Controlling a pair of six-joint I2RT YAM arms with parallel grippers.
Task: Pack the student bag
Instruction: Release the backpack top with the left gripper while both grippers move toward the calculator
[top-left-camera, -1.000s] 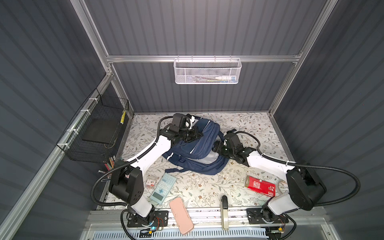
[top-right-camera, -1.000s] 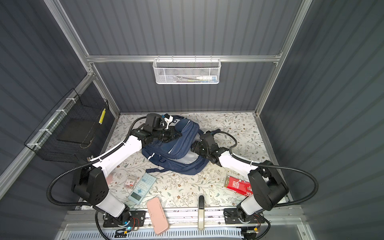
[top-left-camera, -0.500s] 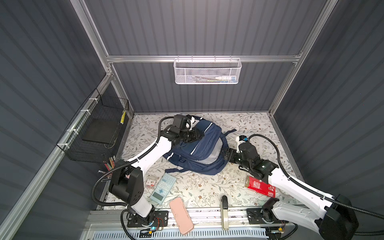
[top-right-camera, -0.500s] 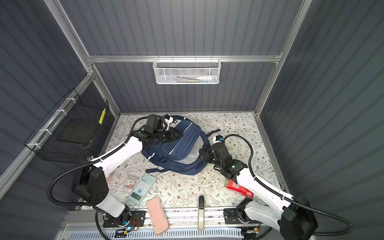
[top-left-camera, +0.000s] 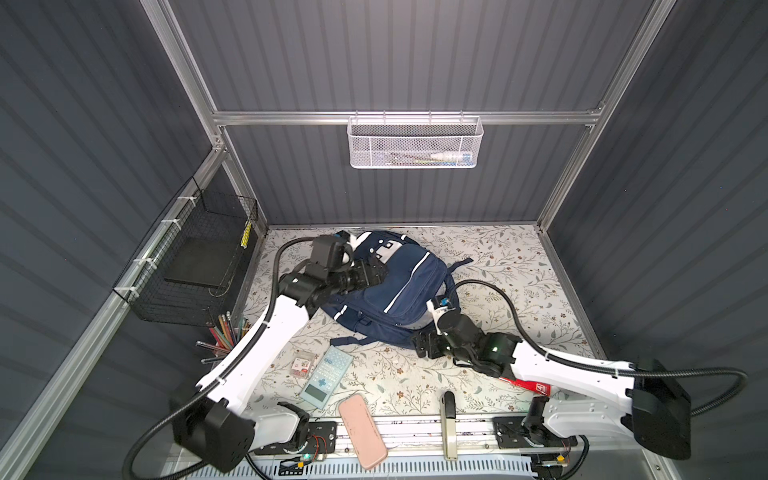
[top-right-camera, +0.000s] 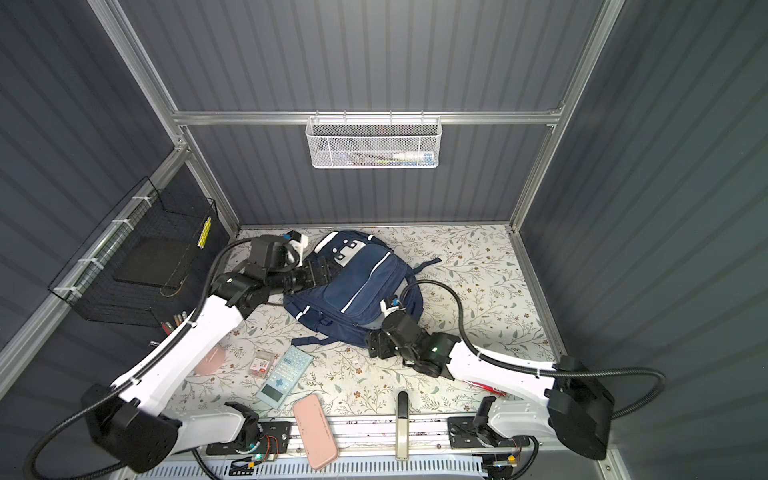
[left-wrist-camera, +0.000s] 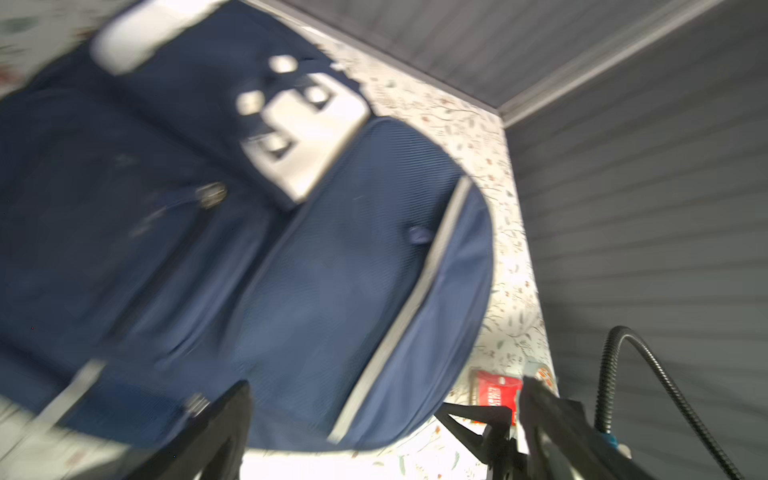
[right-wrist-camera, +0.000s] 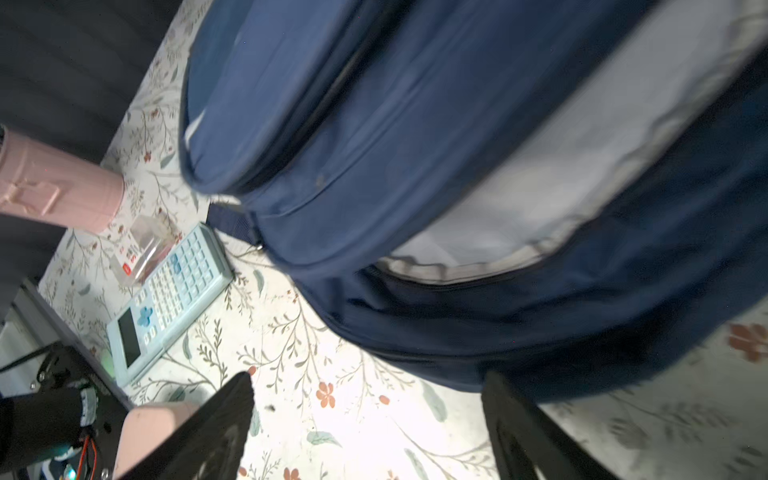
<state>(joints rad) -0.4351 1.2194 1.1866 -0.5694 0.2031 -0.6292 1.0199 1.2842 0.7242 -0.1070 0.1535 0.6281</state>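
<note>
I am watching the student bag (top-left-camera: 409, 286) lying on the floral surface (top-left-camera: 507, 266). The left end effector (top-left-camera: 379, 271) is hovering wide over it, and the right end effector (top-left-camera: 419, 347) is gaping wide (empty) just beside its near edge.

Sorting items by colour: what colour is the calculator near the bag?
Light blue calculator, clearest in the right wrist view.

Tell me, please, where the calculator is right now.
In both top views the calculator lies front left, between the small clear box and the pink case, nearer the camera than the student bag.
</note>
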